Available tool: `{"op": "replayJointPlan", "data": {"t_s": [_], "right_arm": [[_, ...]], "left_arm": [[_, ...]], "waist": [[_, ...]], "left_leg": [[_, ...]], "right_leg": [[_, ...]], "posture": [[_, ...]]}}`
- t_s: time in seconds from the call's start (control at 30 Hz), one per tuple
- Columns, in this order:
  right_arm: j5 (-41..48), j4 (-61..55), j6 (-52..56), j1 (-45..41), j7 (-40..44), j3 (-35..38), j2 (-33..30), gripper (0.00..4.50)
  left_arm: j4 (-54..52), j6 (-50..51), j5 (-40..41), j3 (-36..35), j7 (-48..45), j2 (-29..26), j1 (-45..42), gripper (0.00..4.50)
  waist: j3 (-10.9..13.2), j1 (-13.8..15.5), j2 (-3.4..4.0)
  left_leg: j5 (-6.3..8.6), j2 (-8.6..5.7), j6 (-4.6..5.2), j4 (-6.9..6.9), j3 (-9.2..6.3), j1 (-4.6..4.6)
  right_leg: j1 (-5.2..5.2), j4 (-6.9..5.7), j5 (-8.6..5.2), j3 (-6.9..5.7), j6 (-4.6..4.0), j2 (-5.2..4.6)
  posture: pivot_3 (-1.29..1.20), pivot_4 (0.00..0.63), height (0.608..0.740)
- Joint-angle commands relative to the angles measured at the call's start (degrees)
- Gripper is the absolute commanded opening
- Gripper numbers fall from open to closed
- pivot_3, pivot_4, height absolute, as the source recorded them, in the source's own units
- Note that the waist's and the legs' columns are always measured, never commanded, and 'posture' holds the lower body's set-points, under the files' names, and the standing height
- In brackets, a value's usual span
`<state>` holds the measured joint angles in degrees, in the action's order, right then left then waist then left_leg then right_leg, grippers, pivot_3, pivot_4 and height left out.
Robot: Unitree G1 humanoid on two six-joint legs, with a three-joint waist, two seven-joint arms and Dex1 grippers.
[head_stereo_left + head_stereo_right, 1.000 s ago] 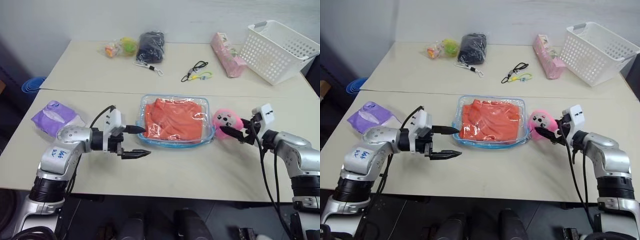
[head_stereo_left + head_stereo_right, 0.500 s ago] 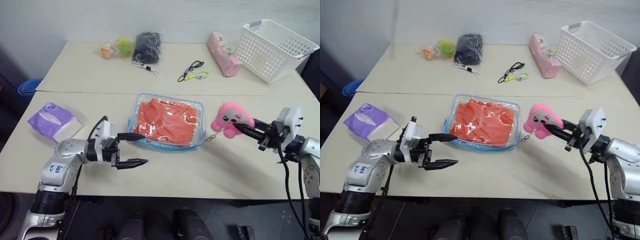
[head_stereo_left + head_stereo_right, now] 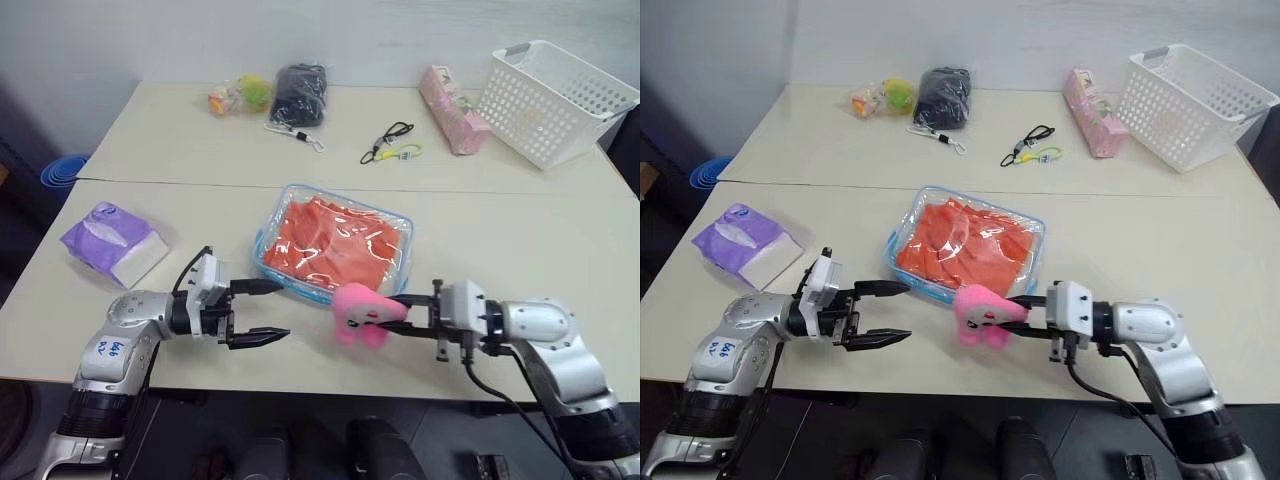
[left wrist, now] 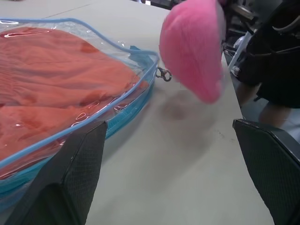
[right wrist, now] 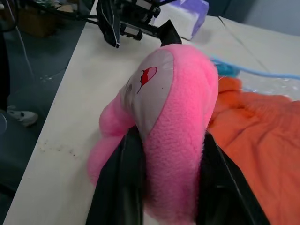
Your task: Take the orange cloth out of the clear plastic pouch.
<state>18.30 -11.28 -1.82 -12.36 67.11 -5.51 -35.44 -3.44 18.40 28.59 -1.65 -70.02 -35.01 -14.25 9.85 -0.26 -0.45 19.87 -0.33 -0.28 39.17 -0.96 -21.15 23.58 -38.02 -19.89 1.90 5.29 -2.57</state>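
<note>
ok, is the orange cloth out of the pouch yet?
No, the orange cloth lies inside the clear plastic pouch, whose blue zipper edging runs all around it on the table.

This looks like a robot test room. Two plain tables [image 3: 520, 215] stand pushed together by a bare white wall [image 3: 300, 30]. Small toys [image 3: 240, 95], a white basket [image 3: 555, 100] and tissues [image 3: 110, 240] lie spread out.
</note>
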Motion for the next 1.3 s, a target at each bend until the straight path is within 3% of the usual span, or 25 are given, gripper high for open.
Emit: {"op": "replayJointPlan", "data": {"t_s": [0.03,0.17,0.23,0.4,0.5,0.67,0.87,0.97,1.13,1.3], "right_arm": [[-3.8,4.5,-6.6,-1.8,1.3,-3.2,1.0,2.52],[-2.2,3.4,-7.9,-1.2,4.3,-4.0,-0.6,3.88],[1.5,0.5,-6.8,-0.1,5.7,-0.9,-3.1,4.48],[10.0,-3.3,-1.2,2.3,7.4,7.8,-10.1,4.48],[8.0,4.2,-4.2,1.4,9.6,11.5,-14.0,4.48],[-6.6,23.4,-25.5,-9.0,10.2,5.1,-11.7,4.48],[-18.2,39.1,-38.1,-22.2,5.6,-3.5,-4.1,4.48],[-22.4,46.5,-42.8,-27.2,2.9,-6.3,-2.4,3.89],[-23.3,50.6,-43.6,-29.6,2.5,-8.2,-2.5,2.08],[-22.8,51.9,-42.9,-29.8,2.9,-7.9,-3.4,0.39]], "left_arm": [[0.2,-1.2,0.0,0.2,-0.9,-0.5,-0.6,4.50],[0.8,-2.5,-0.5,0.3,-1.1,-0.4,-1.0,4.50],[1.5,-4.3,-0.5,-0.5,-1.3,-0.2,-1.4,4.50],[1.9,-8.5,-0.1,-2.2,-2.4,-0.6,-0.1,4.50],[0.6,-9.2,0.5,-2.8,-2.7,-1.0,2.1,4.50],[-0.2,-9.4,0.3,-2.3,-2.9,-0.8,3.1,4.50],[-0.5,-9.3,-0.3,-1.0,-3.0,-0.7,1.9,4.50],[-1.1,-9.4,-1.1,0.4,-2.5,-0.5,1.0,4.50],[-2.5,-8.3,-2.8,4.7,-1.7,0.9,-1.9,4.50],[1.3,-7.5,-7.9,12.0,2.3,7.4,-8.7,4.50]], "waist": [[0.0,0.0,0.00],[0.0,0.0,0.00],[0.0,0.1,0.00],[0.0,0.2,0.00],[0.0,0.0,0.00],[0.0,-0.4,-0.01],[0.0,-1.5,0.02],[0.0,-1.4,0.02],[0.0,-1.2,0.02],[0.0,-1.3,0.02]], "left_leg": [[-0.01,0.00,-0.01,0.00,0.01,0.00],[0.00,0.00,-0.01,-0.01,-0.02,-0.03],[0.01,0.00,-0.01,-0.01,-0.01,-0.04],[0.01,0.00,0.00,-0.01,-0.05,-0.02],[0.02,0.01,0.00,-0.03,-0.04,0.01],[0.03,0.01,0.04,-0.04,0.02,0.07],[-0.02,0.03,-0.04,-0.04,0.04,0.04],[-0.01,0.02,-0.04,-0.04,0.04,0.01],[-0.01,0.00,-0.03,-0.02,0.01,-0.05],[-0.01,0.00,-0.03,0.07,0.03,-0.03]], "right_leg": [[0.00,0.00,0.00,0.00,0.00,0.00],[0.02,0.02,0.00,-0.04,0.00,0.00],[0.01,0.05,0.00,-0.04,0.00,0.00],[-0.06,0.10,0.00,-0.06,0.00,-0.02],[-0.06,0.10,0.00,-0.05,0.00,-0.02],[-0.08,0.08,0.00,-0.02,0.00,0.00],[0.02,-0.03,0.00,-0.02,-0.01,0.03],[0.03,0.00,0.00,-0.03,-0.01,0.00],[0.02,0.06,0.00,-0.07,-0.01,-0.04],[-0.02,0.00,0.00,-0.07,0.00,-0.02]], "posture": [[0.00,0.150,0.740],[0.00,0.150,0.740],[0.00,0.150,0.740],[0.00,0.150,0.740],[0.00,0.150,0.740],[0.00,0.150,0.740],[0.00,0.150,0.740],[0.00,0.150,0.740],[0.00,0.150,0.740],[0.00,0.150,0.740]]}}
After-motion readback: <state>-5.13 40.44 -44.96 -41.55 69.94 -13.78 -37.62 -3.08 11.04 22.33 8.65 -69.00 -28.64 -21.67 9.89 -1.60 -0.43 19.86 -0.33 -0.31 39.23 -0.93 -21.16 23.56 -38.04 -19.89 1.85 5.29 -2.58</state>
